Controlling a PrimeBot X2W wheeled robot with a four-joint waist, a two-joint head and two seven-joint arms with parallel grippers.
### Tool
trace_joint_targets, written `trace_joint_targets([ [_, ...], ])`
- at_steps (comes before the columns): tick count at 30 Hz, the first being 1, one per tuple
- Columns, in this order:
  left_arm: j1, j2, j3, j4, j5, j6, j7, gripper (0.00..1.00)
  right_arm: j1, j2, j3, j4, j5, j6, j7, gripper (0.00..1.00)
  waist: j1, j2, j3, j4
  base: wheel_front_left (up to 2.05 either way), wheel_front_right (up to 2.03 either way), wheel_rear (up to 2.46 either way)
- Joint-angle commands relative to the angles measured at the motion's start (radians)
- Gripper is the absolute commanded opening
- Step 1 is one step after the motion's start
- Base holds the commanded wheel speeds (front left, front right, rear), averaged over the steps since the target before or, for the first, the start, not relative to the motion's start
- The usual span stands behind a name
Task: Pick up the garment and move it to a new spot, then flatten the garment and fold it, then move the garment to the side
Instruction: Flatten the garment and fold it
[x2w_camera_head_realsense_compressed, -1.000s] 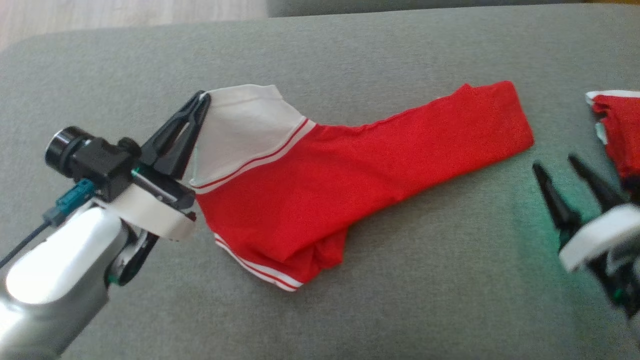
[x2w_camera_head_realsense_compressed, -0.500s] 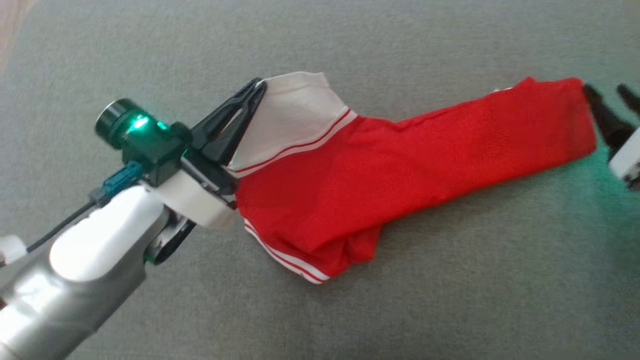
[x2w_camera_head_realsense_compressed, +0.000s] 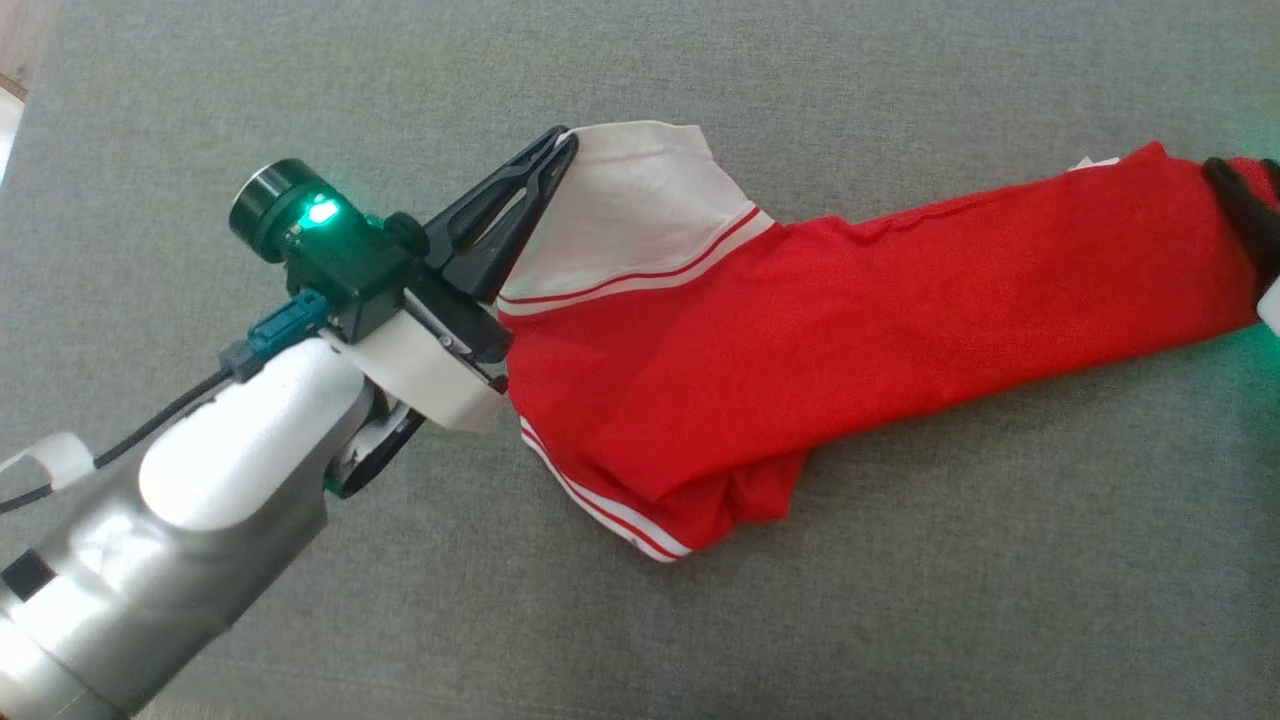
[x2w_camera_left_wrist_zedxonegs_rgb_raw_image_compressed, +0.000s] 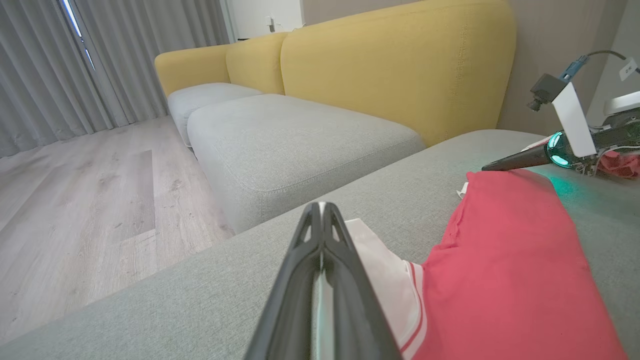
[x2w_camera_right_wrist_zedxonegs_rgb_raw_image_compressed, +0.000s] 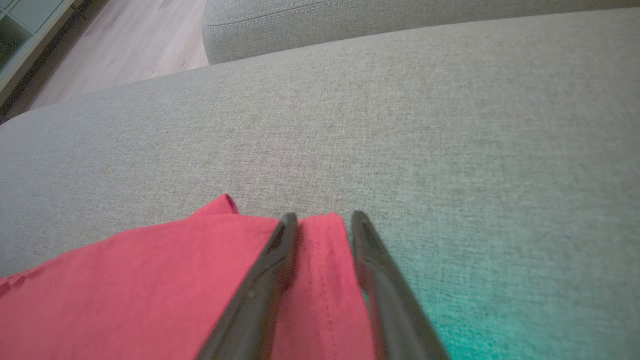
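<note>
The right gripper (x2w_camera_right_wrist_zedxonegs_rgb_raw_image_compressed: 320, 220) had its 2 fingers spread astride the red end of the garment (x2w_camera_head_realsense_compressed: 850, 320), cloth between them. The left gripper (x2w_camera_head_realsense_compressed: 560, 142), fingers pressed together, pinched the white band. The garment lay lengthwise on the grey cushion (x2w_camera_head_realsense_compressed: 900, 600), spanning both grippers.

The garment (x2w_camera_head_realsense_compressed: 850, 330) is red with a white part and white stripes. The cushion (x2w_camera_head_realsense_compressed: 900, 600) is grey, the sofa back (x2w_camera_left_wrist_zedxonegs_rgb_raw_image_compressed: 400, 75) yellow.

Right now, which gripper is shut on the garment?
The left gripper, pinching the white end of the garment; the right gripper stands open astride its red end.
</note>
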Motion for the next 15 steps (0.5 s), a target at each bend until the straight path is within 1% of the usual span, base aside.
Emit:
trace_joint_targets([
  [1,-0.049,0.028,0.04,-0.011,0.009,-0.004,-0.003,0.0,-0.02,-0.05,0.012,-0.013,0.014,0.007,0.001,0.38,-0.0002,0.0,0.002,0.001,0.0,0.0,0.0],
  [2,-0.049,0.027,0.041,-0.008,0.01,-0.005,-0.003,0.0,-0.023,-0.052,0.021,-0.014,0.021,0.007,0.0,0.0,-0.0002,0.0,0.003,0.001,0.0,0.0,0.0],
  [5,-0.05,0.026,0.047,0.002,0.011,-0.008,-0.004,0.0,-0.032,-0.063,0.048,-0.024,0.032,0.007,-0.02,0.0,-0.0002,0.0,0.003,-0.002,0.0,0.0,0.0],
  [9,-0.047,0.03,0.066,0.013,0.024,-0.004,-0.005,0.0,-0.046,-0.075,0.074,-0.038,0.034,0.007,-0.103,0.0,-0.0002,0.0,-0.017,-0.021,0.0,0.0,0.0],
  [12,-0.044,0.032,0.114,-0.008,0.058,0.01,-0.005,0.0,-0.054,-0.081,0.087,-0.052,0.033,0.007,-0.199,0.0,-0.0002,0.0,-0.046,-0.043,0.0,0.0,0.0],
  [15,-0.028,0.037,0.189,-0.052,0.108,0.03,-0.005,0.0,-0.045,-0.086,0.099,-0.077,0.039,0.007,-0.3,0.0,-0.0002,0.0,-0.087,-0.072,0.0,0.0,0.0],
])
